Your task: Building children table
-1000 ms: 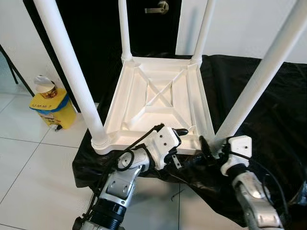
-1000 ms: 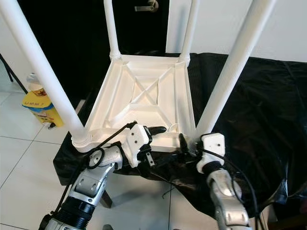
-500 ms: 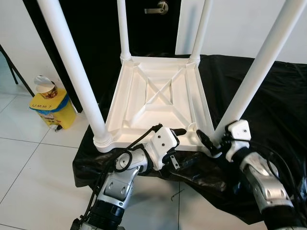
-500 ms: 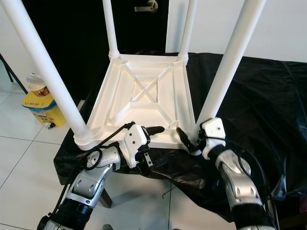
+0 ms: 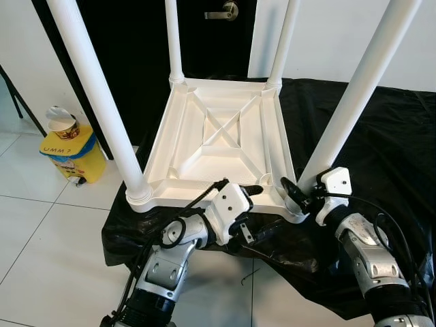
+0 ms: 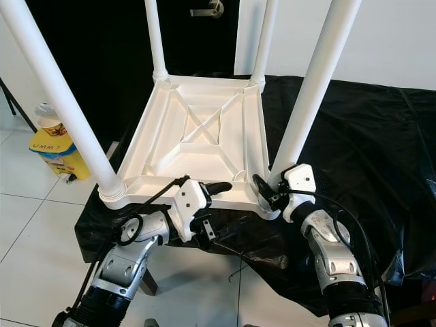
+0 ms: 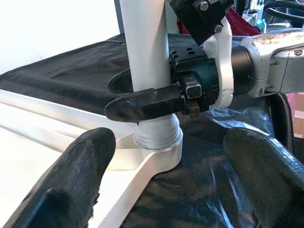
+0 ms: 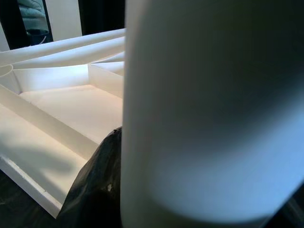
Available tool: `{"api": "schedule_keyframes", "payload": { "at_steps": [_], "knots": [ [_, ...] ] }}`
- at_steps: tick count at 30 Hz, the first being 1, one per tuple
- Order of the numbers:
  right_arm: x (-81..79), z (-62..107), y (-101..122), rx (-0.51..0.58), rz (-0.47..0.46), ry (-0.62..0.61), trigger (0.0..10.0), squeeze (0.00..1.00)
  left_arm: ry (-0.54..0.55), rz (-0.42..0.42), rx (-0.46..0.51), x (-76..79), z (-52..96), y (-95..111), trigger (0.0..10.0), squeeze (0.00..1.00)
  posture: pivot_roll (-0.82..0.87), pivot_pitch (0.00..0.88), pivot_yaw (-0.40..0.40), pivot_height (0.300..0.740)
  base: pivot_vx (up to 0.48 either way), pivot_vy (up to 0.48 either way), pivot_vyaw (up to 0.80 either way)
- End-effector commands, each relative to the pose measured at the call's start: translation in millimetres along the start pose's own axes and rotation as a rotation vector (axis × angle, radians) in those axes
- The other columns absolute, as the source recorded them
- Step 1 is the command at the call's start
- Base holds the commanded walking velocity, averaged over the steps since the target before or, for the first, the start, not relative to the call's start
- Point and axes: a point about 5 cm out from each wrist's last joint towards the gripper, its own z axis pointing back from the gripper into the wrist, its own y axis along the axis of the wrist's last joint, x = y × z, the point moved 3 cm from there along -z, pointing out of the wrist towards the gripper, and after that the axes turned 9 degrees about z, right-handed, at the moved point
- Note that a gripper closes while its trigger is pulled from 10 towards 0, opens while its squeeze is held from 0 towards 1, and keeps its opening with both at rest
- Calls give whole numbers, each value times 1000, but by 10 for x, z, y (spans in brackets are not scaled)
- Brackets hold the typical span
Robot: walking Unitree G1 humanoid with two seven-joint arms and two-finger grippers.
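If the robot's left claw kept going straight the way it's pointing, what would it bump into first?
Most likely the near-right table leg, where the right gripper is closed around it. The left gripper points along the upturned table's front rim toward that corner. Depth is hard to judge.

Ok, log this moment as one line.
table: upside down on black cloth, four legs up | right gripper: shut on near-right leg at its base | left gripper: open, at near rim

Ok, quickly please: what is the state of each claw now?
Left claw: open, holding nothing, near the table's front edge.
Right claw: shut on the near right leg, just above its base.
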Motion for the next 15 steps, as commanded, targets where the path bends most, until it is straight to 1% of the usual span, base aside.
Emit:
{"api": "schedule_keyframes", "payload": {
  "at_steps": [1,4,7,8,10,11,13,15],
  "knots": [
    [-82,25,-171,-82,6,16,10000,0,118,3,7,-84,3,-2,10000,0,-20,8,-50,740,0,0,0],
    [-90,46,-206,-101,-7,-70,10000,0,109,17,29,-85,-17,53,10000,0,-26,12,-44,740,0,0,0],
    [-107,52,-206,-103,-9,-93,10000,0,108,18,30,-85,-19,56,10000,0,-26,14,-45,740,0,0,0],
    [-104,66,-208,-108,-24,-143,10000,0,108,16,26,-86,-14,49,10000,0,-25,14,-45,740,0,0,0],
    [-104,66,-208,-108,-24,-143,10000,0,108,16,26,-86,-14,49,10000,0,-25,14,-45,740,0,0,0],
    [-96,89,-207,-111,-39,-206,10000,0,114,9,13,-96,6,25,10000,0,-27,16,-45,740,0,0,0],
    [-96,89,-207,-111,-39,-206,10000,0,114,9,13,-96,6,25,10000,0,-27,16,-45,740,0,0,0],
    [-94,129,-197,-111,-74,-347,10000,0,122,-7,-24,-138,66,-30,10000,0,-32,20,-44,740,0,0,0]
  ]
}}
